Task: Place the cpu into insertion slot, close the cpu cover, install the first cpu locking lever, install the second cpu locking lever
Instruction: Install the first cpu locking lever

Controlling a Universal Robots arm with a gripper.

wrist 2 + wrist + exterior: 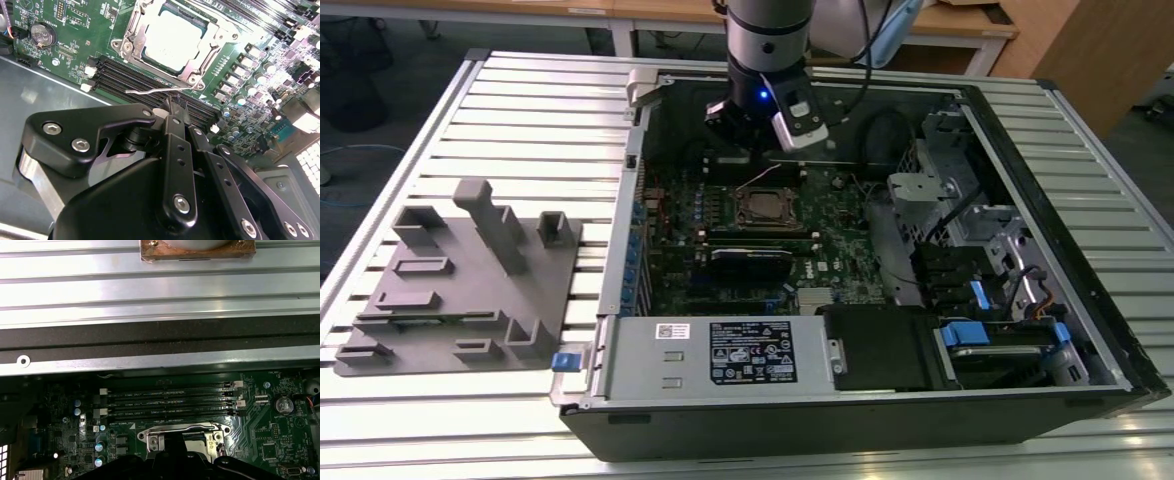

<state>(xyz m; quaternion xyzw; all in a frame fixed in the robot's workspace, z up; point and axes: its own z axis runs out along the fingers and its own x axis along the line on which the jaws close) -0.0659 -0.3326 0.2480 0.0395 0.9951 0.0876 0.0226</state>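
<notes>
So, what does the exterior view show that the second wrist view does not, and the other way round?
The exterior view gives the surroundings: the whole open computer case, the grey fixture tray at the exterior view's left, and the power supply. The second wrist view gives close detail: the cpu seated, the cpu cover lying flat around it, a thin wire lever beside it, and a coin battery. Both show the gripper above the green motherboard, near the cpu.
</notes>
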